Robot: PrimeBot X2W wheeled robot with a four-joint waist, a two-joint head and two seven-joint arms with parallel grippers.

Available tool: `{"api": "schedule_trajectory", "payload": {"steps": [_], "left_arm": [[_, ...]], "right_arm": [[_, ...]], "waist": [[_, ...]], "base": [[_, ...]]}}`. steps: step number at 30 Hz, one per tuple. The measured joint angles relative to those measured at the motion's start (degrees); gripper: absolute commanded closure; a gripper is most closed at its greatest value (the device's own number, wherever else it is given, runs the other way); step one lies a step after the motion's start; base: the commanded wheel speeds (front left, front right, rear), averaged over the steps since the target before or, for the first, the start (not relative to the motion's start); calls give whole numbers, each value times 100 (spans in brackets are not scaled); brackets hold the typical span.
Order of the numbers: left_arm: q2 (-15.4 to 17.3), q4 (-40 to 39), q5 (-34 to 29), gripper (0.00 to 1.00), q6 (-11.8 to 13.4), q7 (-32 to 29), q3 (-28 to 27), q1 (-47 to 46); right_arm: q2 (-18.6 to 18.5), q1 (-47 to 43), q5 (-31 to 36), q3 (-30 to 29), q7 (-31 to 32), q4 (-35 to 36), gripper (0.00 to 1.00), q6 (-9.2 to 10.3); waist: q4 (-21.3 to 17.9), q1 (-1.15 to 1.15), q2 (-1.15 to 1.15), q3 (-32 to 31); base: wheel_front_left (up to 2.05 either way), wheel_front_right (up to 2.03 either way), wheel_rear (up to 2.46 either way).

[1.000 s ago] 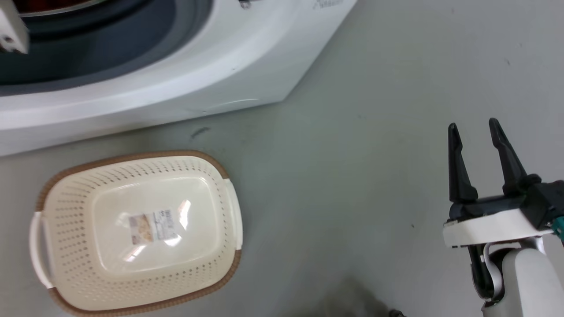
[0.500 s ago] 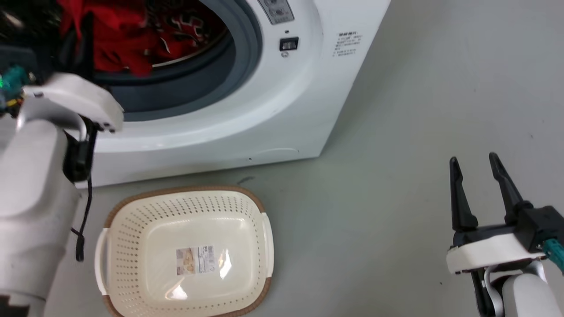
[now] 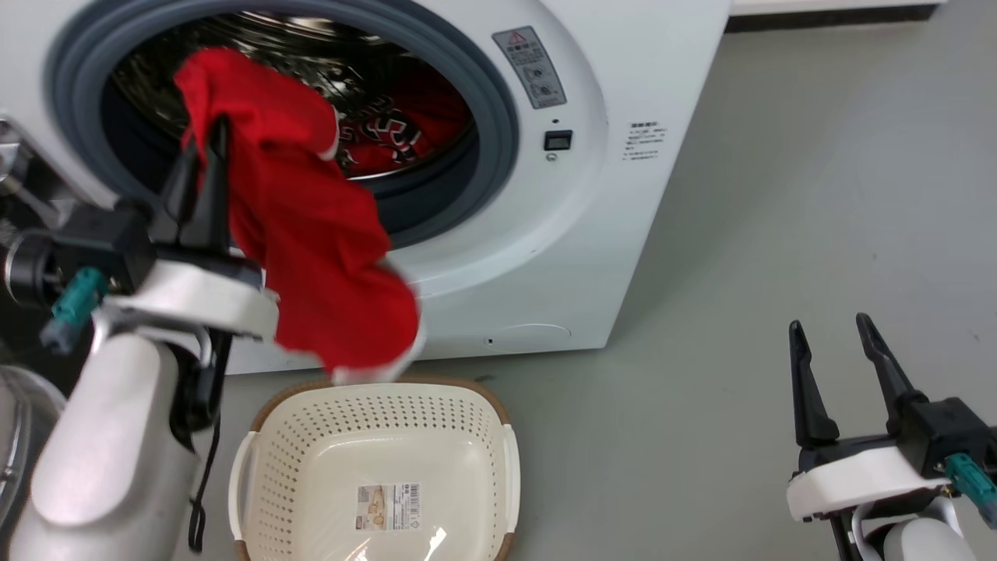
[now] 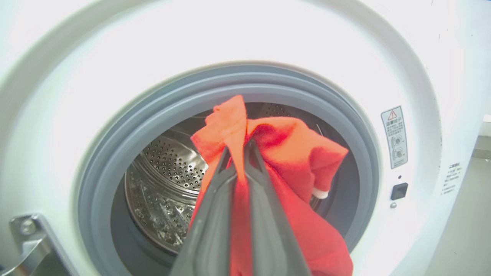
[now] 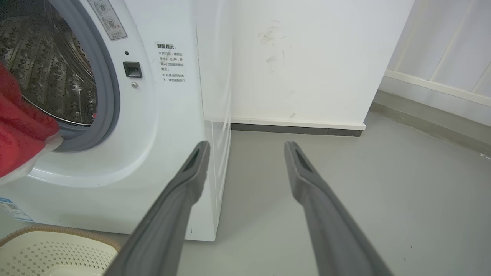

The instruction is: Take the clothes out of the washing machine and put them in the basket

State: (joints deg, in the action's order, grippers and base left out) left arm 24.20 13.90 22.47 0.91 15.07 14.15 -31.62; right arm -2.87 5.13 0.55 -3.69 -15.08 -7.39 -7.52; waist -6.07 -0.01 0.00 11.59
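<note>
My left gripper (image 3: 209, 136) is shut on a plain red garment (image 3: 311, 226) with a white hem, which hangs out of the washing machine (image 3: 592, 202) porthole down toward the basket (image 3: 311, 405). In the left wrist view the left gripper (image 4: 238, 147) pinches the red garment (image 4: 291, 153) in front of the steel drum (image 4: 168, 168). A red jersey (image 3: 389, 136) with black-and-white lettering lies inside the drum. The cream basket stands on the floor below the porthole, holding nothing. My right gripper (image 3: 829, 331) stands open at the lower right, its fingers (image 5: 191, 172) apart over bare floor.
The machine's glass door (image 3: 15, 436) shows at the lower left edge, with its hinge bracket (image 4: 27, 237) in the left wrist view. A white wall (image 5: 307, 57) with a dark skirting stands behind the machine. Grey floor (image 3: 779, 195) stretches to the right.
The head camera has tilted up, so the porthole came into view. My left gripper has pulled the red garment out of the drum; it now hangs over the basket. The right gripper stays open.
</note>
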Motion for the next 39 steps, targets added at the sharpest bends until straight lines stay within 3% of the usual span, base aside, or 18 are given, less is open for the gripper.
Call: {"api": "schedule_trajectory", "payload": {"steps": [6,12,16,22,39], "left_arm": [[-107,-336,1,100,-141,0,-18,788],[-147,-102,90,100,-186,-19,127,1355],[-216,427,140,100,-198,-18,159,1488],[-442,1461,187,100,-420,-14,258,1441],[-858,3868,-161,100,-750,-1,371,139]], "right_arm": [[0,-129,13,-27,0,-15,0,0],[0,-152,3,-47,0,-12,0,0],[0,-90,15,-49,0,20,0,0],[1,15,154,-78,0,67,0,0],[1,487,350,-172,0,403,0,0]], "waist": [[199,0,0,-191],[322,1,0,-100],[357,1,0,76],[381,1,0,459],[290,2,0,1916]], "base": [[0,0,0],[0,0,0],[0,0,0],[0,0,0],[0,0,0]]}}
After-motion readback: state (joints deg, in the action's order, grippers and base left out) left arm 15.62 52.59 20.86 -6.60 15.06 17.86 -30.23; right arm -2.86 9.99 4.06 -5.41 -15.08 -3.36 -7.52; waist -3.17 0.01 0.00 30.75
